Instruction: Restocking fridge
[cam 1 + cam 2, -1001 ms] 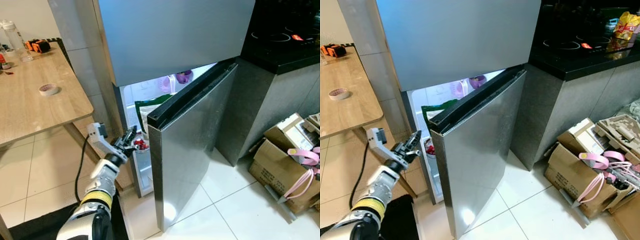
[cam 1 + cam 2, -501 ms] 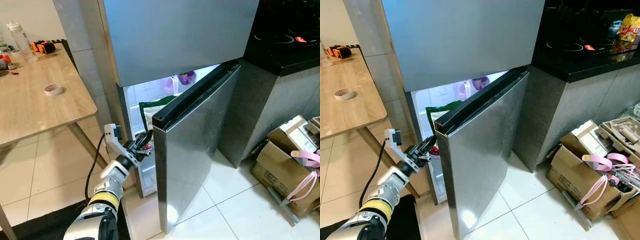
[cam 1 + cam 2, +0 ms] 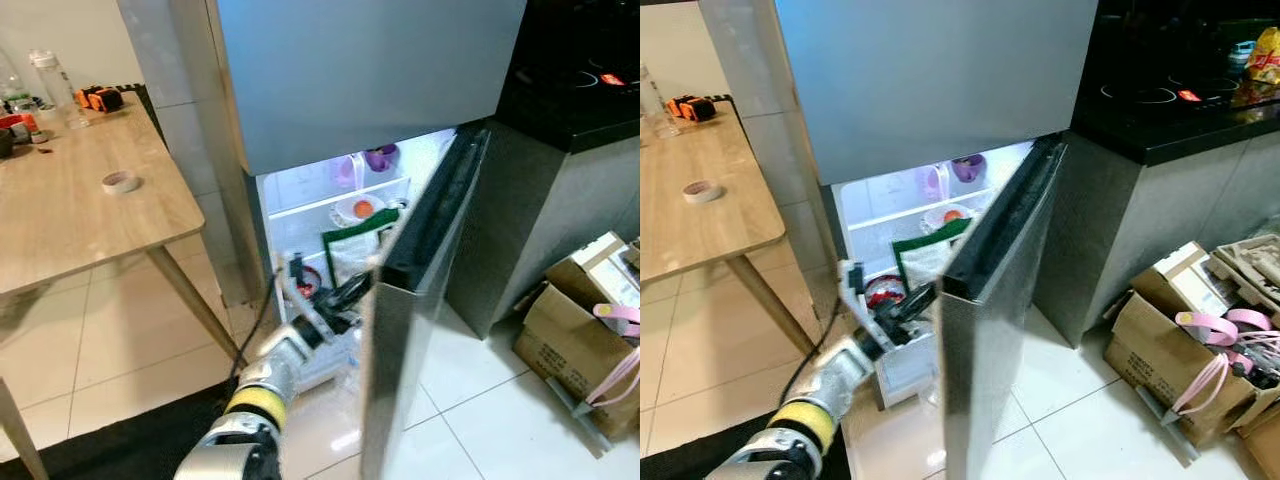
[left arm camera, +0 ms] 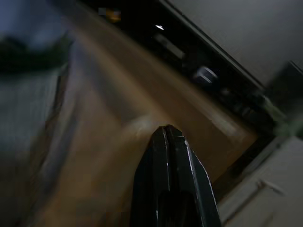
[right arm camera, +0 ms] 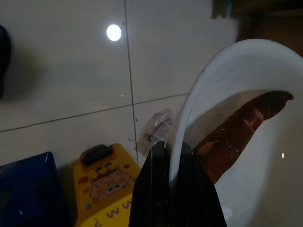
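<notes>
So we've got the fridge (image 3: 370, 80) in front of us, its lower door (image 3: 415, 330) swung wide and edge-on to us, lit compartment showing. To our left is the wooden surface (image 3: 60, 210) with a roll of tape (image 3: 121, 181) near its right edge and a clear bottle (image 3: 55, 85) at the far edge. Cardboard boxes (image 3: 580, 300) sit on the floor at the right, next to the dark counter (image 3: 590, 90).

Inside the fridge, a green-edged bag (image 3: 352, 250) stands in the door's rack, a small bowl with something orange (image 3: 360, 208) sits on the shelf above, and a purple cup (image 3: 379, 157) is up top.

Left claw (image 3: 352, 291) reaches into the opening just beside the door's inner edge; its fingers are pressed together on nothing.

Right claw (image 5: 169, 156) is clamped on the rim of a white bowl (image 5: 227, 94) holding a brown root vegetable (image 5: 236, 132), over tiled floor.
</notes>
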### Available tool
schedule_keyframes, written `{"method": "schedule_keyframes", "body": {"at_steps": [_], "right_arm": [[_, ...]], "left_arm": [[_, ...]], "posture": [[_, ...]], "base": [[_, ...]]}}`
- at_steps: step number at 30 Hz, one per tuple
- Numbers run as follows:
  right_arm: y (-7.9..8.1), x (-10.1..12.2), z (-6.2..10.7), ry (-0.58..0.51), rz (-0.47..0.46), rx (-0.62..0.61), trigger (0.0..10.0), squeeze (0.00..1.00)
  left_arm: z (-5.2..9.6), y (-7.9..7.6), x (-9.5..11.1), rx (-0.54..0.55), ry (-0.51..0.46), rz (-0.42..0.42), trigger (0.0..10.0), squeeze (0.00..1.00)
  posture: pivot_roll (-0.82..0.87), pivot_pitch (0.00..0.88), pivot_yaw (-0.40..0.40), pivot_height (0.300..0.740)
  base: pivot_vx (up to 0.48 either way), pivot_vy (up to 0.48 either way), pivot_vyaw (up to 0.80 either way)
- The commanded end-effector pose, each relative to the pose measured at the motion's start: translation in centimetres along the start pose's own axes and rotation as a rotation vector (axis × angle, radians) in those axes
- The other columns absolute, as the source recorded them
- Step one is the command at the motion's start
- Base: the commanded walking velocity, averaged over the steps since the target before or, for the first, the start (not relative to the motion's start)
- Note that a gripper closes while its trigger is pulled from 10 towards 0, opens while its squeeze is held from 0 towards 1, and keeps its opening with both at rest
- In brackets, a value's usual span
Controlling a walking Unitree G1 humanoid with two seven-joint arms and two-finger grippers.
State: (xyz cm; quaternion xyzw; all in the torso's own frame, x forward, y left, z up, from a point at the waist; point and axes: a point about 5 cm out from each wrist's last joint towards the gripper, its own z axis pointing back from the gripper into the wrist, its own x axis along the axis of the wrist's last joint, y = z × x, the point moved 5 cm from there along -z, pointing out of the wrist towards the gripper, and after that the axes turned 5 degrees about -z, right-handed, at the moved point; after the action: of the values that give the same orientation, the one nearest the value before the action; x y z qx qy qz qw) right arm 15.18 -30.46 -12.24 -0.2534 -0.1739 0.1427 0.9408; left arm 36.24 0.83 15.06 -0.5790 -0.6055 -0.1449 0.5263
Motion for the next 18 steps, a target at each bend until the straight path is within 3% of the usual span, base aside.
{"method": "schedule_keyframes", "body": {"at_steps": [1,2,5,7,10,11,12,13,14,15,16,17,18], "right_arm": [[-0.3,-0.6,0.0,0.020,-0.018,-0.015,10.0,0.00],[-0.3,-0.8,0.0,0.026,-0.024,-0.019,10.0,0.00],[-0.3,-0.9,0.0,0.030,-0.030,-0.019,10.0,0.00],[-0.2,-1.1,0.1,0.034,-0.036,-0.019,10.0,0.00],[-0.1,-1.1,0.1,0.035,-0.037,-0.018,10.0,0.00],[0.0,-1.1,0.1,0.035,-0.038,-0.017,10.0,0.00],[0.0,-1.1,0.1,0.035,-0.038,-0.017,10.0,0.00],[0.0,-1.0,0.1,0.033,-0.041,-0.016,10.0,0.00],[0.0,-1.0,0.1,0.033,-0.041,-0.016,10.0,0.00],[0.0,-0.7,0.1,0.021,-0.049,-0.015,10.0,0.00],[0.0,-0.6,0.1,0.016,-0.053,-0.015,10.0,0.00],[0.0,-0.6,0.1,0.016,-0.053,-0.015,10.0,0.00],[0.0,-0.4,0.1,0.009,-0.049,-0.018,10.0,0.00]], "left_arm": [[-3.4,-3.3,-0.8,-0.146,-0.014,0.043,10.0,0.00],[-3.9,-4.5,-1.1,-0.209,0.000,0.053,10.0,0.00],[-3.7,-4.8,-1.3,-0.237,0.014,0.057,10.0,0.00],[-2.3,-4.0,-1.7,-0.206,0.033,0.060,10.0,0.00],[-1.4,-3.3,-1.7,-0.169,0.036,0.059,10.0,0.00],[0.0,-2.0,-1.7,-0.098,0.029,0.055,10.0,0.00],[0.0,-2.0,-1.7,-0.098,0.029,0.055,10.0,0.00],[1.9,-0.2,-1.3,0.010,0.015,0.041,10.0,0.00],[1.9,-0.2,-1.3,0.010,0.015,0.041,10.0,0.00],[5.5,3.3,-0.1,0.227,-0.027,0.015,10.0,0.00],[6.6,4.3,0.4,0.295,-0.042,0.002,10.0,0.00],[6.6,4.3,0.4,0.295,-0.042,0.002,10.0,0.00],[8.2,5.4,1.0,0.376,-0.063,0.002,10.0,0.00]], "posture": [[-0.11,0.000,0.048,0.740],[-0.11,0.000,0.049,0.740],[-0.11,0.000,0.049,0.740],[-0.10,0.000,0.045,0.740],[-0.09,0.000,0.044,0.740],[-0.09,0.000,0.042,0.740],[-0.09,0.000,0.042,0.740],[-0.09,0.000,0.042,0.740],[-0.09,0.000,0.042,0.740],[-0.08,0.000,0.030,0.740],[-0.08,0.000,0.030,0.740],[-0.08,0.000,0.030,0.740],[-0.08,0.000,0.033,0.740]], "base": [[0.000,0.000,0.00],[0.000,0.000,0.00],[0.000,0.000,0.00],[0.000,0.000,0.00],[0.000,0.000,0.00],[0.000,0.000,0.00],[0.000,0.000,0.00],[0.000,0.000,0.00],[0.000,0.000,0.00],[0.000,0.000,0.00],[0.000,0.000,0.00],[0.000,0.000,0.00],[0.000,0.000,0.00]]}}
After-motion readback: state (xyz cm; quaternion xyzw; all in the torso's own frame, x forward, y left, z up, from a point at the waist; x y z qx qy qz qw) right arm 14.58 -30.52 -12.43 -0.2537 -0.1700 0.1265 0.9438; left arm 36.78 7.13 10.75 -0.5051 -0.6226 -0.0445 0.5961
